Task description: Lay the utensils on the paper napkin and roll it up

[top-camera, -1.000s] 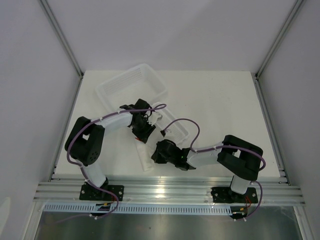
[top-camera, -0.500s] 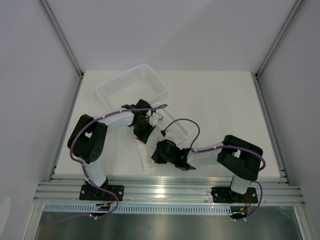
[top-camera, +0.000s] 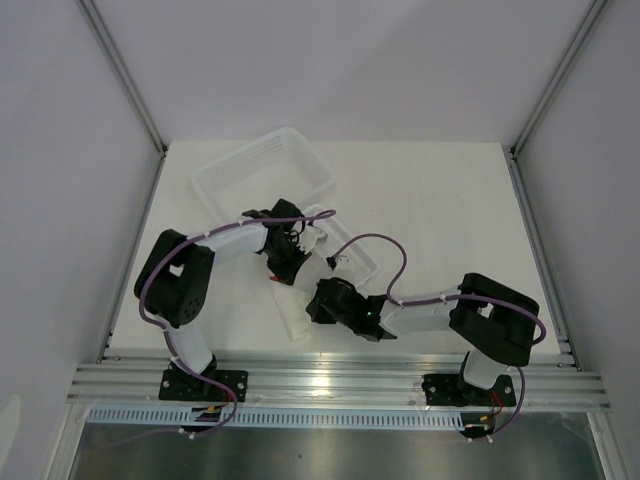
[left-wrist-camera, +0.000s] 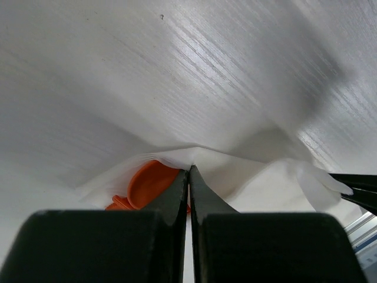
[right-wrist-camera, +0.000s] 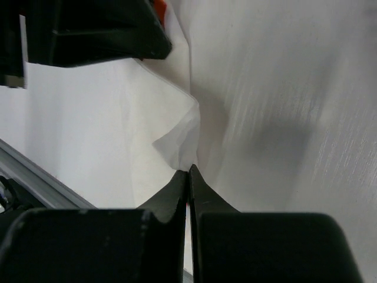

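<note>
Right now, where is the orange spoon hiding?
In the left wrist view, the orange spoon peeks out from under a fold of the paper napkin. It sits just left of the left gripper, which pinches the napkin's edge.

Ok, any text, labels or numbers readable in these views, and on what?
None readable in any view. The napkin, the utensils, the tray and the basket show no print or markings.

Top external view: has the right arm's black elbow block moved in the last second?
Yes. The black elbow block has shifted right and nearer the aluminium front rail; the right gripper barely moved.
</note>
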